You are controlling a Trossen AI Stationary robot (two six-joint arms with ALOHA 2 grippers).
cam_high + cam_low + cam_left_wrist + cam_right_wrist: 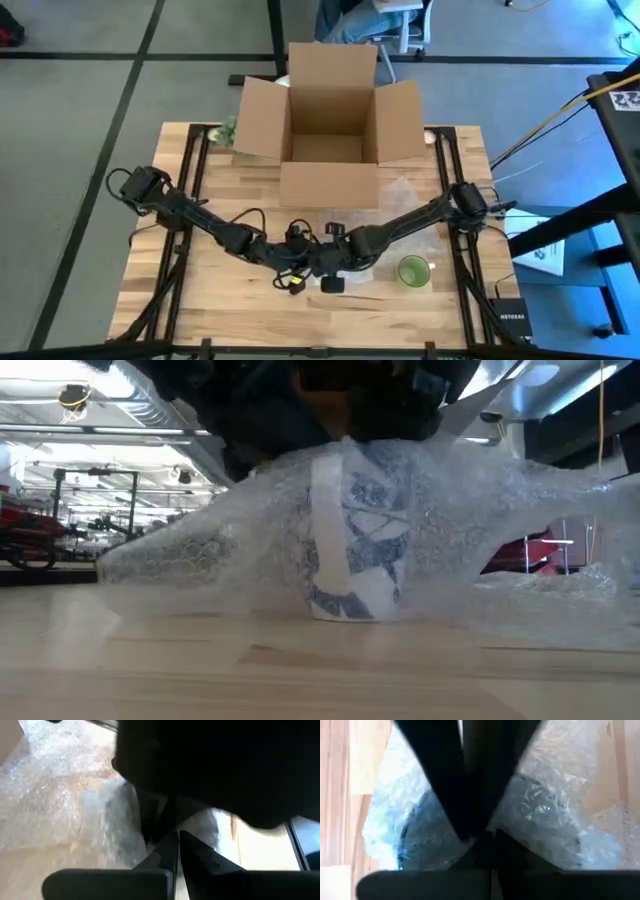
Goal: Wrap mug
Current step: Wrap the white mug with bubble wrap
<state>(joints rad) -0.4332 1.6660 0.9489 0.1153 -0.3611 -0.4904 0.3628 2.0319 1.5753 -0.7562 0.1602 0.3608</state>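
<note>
The black box (511, 318) at the table's corner reads "NETGEAR"

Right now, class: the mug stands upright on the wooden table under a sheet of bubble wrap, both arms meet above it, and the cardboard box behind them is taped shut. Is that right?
Not quite. The cardboard box is open, its flaps folded outward, as the high view shows. The rest holds: the mug stands upright on the wooden table under bubble wrap, with both arms meeting above it.

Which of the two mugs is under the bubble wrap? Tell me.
The blue-and-white mug, covered by bubble wrap; the green mug stands bare beside it.
</note>
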